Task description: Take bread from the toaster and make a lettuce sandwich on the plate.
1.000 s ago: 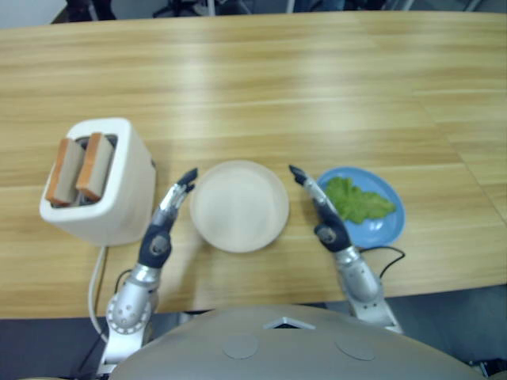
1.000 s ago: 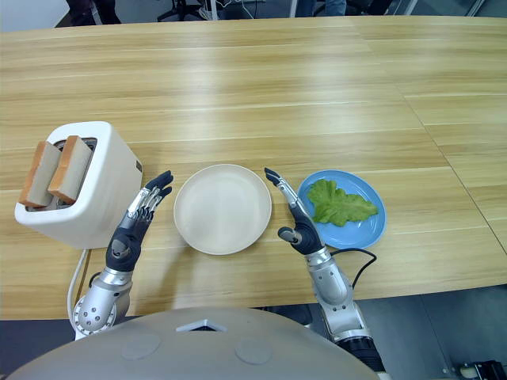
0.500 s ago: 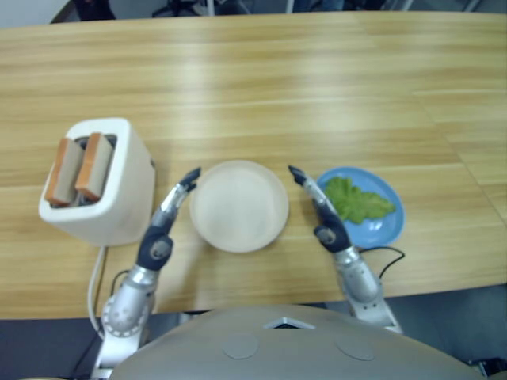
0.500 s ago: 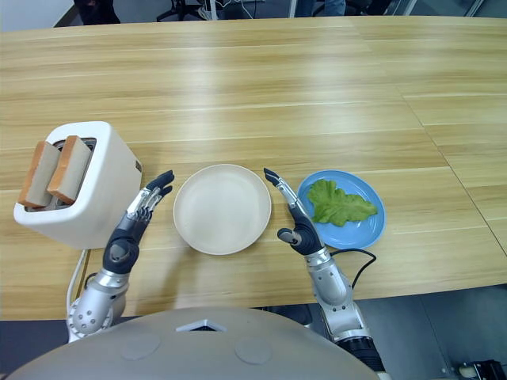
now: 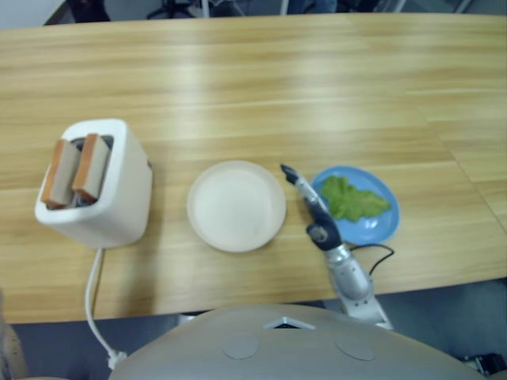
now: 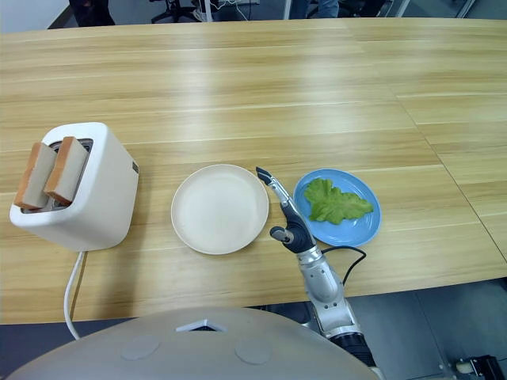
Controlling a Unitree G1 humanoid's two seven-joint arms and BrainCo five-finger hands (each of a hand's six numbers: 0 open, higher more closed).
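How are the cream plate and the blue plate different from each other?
The cream round plate is bare; the blue round plate holds a green lettuce leaf. The cream plate looks wider than the blue one. Both are round and lie flat on the wooden table, with the robot's right hand between them.

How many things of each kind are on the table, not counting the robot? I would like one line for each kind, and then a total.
Toaster: 1
Bread slices: 2
Plates: 2, a cream plate and a blue plate
Lettuce leaf: 1
Total: 6
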